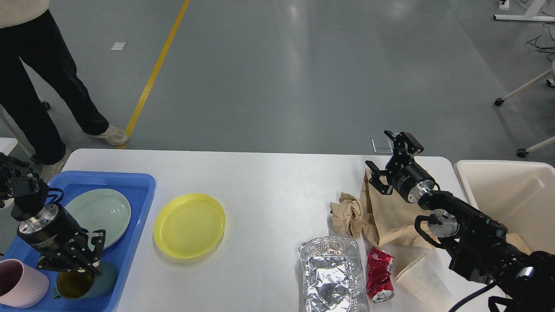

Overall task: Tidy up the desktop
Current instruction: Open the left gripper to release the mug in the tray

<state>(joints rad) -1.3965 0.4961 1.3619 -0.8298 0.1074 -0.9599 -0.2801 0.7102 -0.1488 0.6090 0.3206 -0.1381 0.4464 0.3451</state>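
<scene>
The white desktop bears a yellow plate, a foil tray, a crushed red can, a crumpled brown paper ball, a flat brown paper bag and a flat pale paper napkin. My left gripper is over the blue tray and is shut on the rim of a teal cup. My right gripper is open and empty above the far edge of the paper bag.
The blue tray also holds a pale green plate and a pink mug. A cream bin stands past the table's right end. A person's legs stand beyond the far left corner.
</scene>
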